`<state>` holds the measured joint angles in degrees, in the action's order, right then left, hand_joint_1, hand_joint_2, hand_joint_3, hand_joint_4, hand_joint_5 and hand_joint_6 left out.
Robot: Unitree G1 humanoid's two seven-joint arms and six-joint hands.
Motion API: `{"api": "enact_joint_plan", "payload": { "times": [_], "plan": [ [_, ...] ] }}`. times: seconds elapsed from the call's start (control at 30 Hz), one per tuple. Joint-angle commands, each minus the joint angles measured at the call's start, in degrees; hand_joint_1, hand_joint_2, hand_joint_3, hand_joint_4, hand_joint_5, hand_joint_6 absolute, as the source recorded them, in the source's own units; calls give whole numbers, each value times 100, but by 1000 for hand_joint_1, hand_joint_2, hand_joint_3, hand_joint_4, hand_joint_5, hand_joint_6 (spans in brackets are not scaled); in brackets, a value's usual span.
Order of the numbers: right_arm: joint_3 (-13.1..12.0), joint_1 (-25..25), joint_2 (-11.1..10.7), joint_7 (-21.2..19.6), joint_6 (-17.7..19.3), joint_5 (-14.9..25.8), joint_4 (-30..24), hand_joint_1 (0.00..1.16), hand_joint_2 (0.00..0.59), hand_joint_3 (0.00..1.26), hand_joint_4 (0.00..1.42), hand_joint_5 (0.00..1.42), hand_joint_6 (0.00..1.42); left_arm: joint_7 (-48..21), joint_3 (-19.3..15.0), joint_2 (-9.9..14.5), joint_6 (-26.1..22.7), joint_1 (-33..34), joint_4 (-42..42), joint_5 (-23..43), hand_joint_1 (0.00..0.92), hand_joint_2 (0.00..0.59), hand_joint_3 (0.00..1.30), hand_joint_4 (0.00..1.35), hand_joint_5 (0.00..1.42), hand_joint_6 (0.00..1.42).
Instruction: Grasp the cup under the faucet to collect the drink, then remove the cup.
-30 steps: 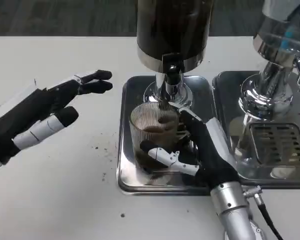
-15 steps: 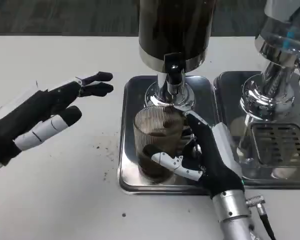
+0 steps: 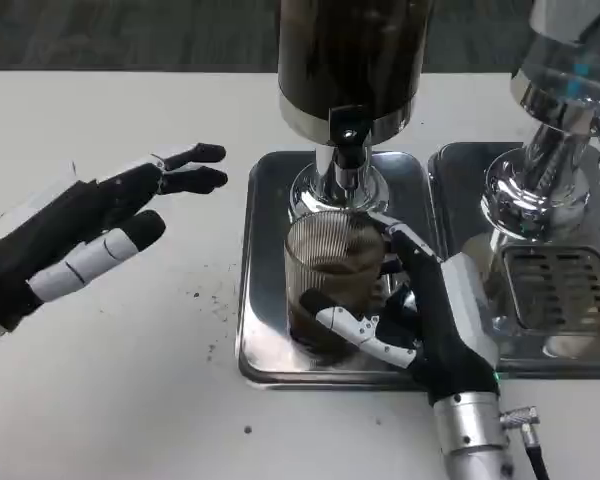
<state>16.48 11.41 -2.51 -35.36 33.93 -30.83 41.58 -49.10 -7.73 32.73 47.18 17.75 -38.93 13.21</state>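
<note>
A ribbed clear glass cup [image 3: 330, 275] with brown drink in its lower part stands on the steel drip tray [image 3: 265, 270], just below the faucet [image 3: 346, 150] of the dark drink dispenser [image 3: 352, 60]. My right hand [image 3: 420, 320] grips the cup from its right side, thumb across the front and fingers behind. My left hand [image 3: 90, 225] hovers over the white table to the left of the tray, fingers spread and holding nothing.
A second dispenser [image 3: 565, 90] with its own tray and slotted grate [image 3: 560, 290] stands at the right. Dark specks dot the table [image 3: 195, 295] left of the first tray. A cable plug [image 3: 520, 415] hangs by my right wrist.
The cup, held by my right hand, has shifted a little to the right on the tray. My left hand has barely moved.
</note>
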Motion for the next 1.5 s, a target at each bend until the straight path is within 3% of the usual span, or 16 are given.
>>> {"api": "enact_joint_plan", "payload": {
  "times": [0.03,0.47,0.8,1.2,1.5],
  "plan": [
    [-16,-40,17,-331,220,-73,-27,633,223,462,618,755,1112,-16,39,-20,-25,-21,-35,-20,0,164,159,204,179,108],
    [-125,-262,-89,-803,284,-186,-426,631,242,506,654,797,1139,-17,61,-52,-39,29,-102,-23,0,169,159,204,189,108],
    [-213,-546,-180,-934,279,-228,-923,627,243,524,677,812,1160,-6,61,-89,-36,45,-131,-22,0,172,159,204,190,108],
    [-292,-1008,-268,-817,222,-283,-1598,627,243,556,707,844,1188,30,77,-114,111,77,-118,-106,0,174,151,198,185,108],
    [-363,-1510,-353,-511,158,-247,-2240,607,246,571,723,855,1193,84,156,-128,343,16,59,-182,0,176,150,185,169,97]
  ]
}}
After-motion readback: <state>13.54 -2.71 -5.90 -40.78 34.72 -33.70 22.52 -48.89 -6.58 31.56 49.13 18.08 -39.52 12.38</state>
